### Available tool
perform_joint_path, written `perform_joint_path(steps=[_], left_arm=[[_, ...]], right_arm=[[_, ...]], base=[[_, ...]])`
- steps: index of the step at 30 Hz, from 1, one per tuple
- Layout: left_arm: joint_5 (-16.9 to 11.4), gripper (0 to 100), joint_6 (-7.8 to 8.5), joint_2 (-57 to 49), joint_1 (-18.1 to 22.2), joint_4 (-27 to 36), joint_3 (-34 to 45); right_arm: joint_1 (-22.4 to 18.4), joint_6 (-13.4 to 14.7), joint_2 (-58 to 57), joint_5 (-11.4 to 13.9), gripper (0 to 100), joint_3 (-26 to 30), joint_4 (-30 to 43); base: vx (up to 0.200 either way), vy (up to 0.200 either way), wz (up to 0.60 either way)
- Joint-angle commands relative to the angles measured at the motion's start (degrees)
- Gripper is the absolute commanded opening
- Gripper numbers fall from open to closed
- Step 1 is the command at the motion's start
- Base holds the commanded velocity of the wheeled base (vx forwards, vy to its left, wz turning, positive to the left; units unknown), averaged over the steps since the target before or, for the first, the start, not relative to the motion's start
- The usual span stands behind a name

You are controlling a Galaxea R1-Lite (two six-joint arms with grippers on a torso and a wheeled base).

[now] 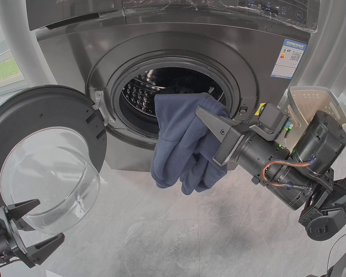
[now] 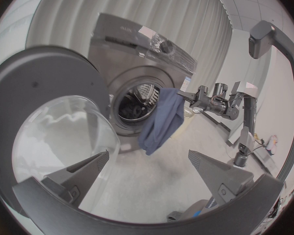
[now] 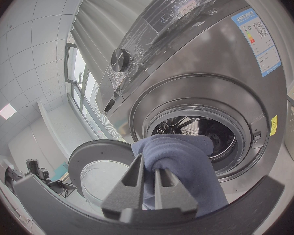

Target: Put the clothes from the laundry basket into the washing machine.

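Right hand (image 1: 199, 111) clenched on the top fold of the blue garment (image 1: 177, 143), which hung limp just before the washing machine's (image 1: 219, 43) open drum, likely soft, light, best pinched at a bunched fold; left hand (image 1: 50, 218) released.

Head view: looking forward and down, close on the dark grey metal front-loading washing machine (image 1: 203, 47) and pale tiled floor (image 1: 150, 231). Left wrist view: low beside the round glass-windowed open door (image 2: 39, 75), facing the drum mouth from farther off. Right wrist view: tilted upward, very near that mouth. Shared by all three: machine front, door, hanging blue cloth garment (image 1: 180, 143).
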Motion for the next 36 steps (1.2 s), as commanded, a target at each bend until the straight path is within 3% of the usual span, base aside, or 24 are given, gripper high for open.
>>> perform_joint_path(steps=[1, 7, 15, 19, 25, 36], left_arm=[[-1.66, 100, -0.33, 21.84, -9.4, -9.35, -1.04], [-1.83, 100, -0.59, 34.4, -11.86, -16.38, -4.82], [-2.01, 100, -3.85, 44.86, -17.92, -22.71, -8.87], [-2.1, 100, -3.76, 50.49, -20.38, -25.26, -10.1], [-2.19, 100, -3.76, 57.08, -20.91, -30.71, -11.59], [-2.1, 100, -4.02, 72.11, -21.79, -48.03, -14.23]], right_arm=[[0.86, 0.01, 3.03, -1.7, 0, -2.93, 0.31], [0.42, 0.01, 2.67, -2.85, 0, -2.93, 0.75], [1.56, 0.01, 2.23, -2.76, 0, -2.49, 0.22], [1.56, 0.01, 1.97, -2.76, 0, -2.4, 0.13], [1.65, 0.01, 1.36, -2.76, 0, -2.4, 0.05], [2.0, 0.1, -0.31, -2.76, 0, -1.09, -0.04]], base=[[0.0, 0.0, 0.0], [0.0, 0.0, 0.0], [0.0, 0.0, 0.0], [0.0, 0.0, 0.0], [0.0, 0.0, 0.0], [0.0, 0.0, 0.0]])
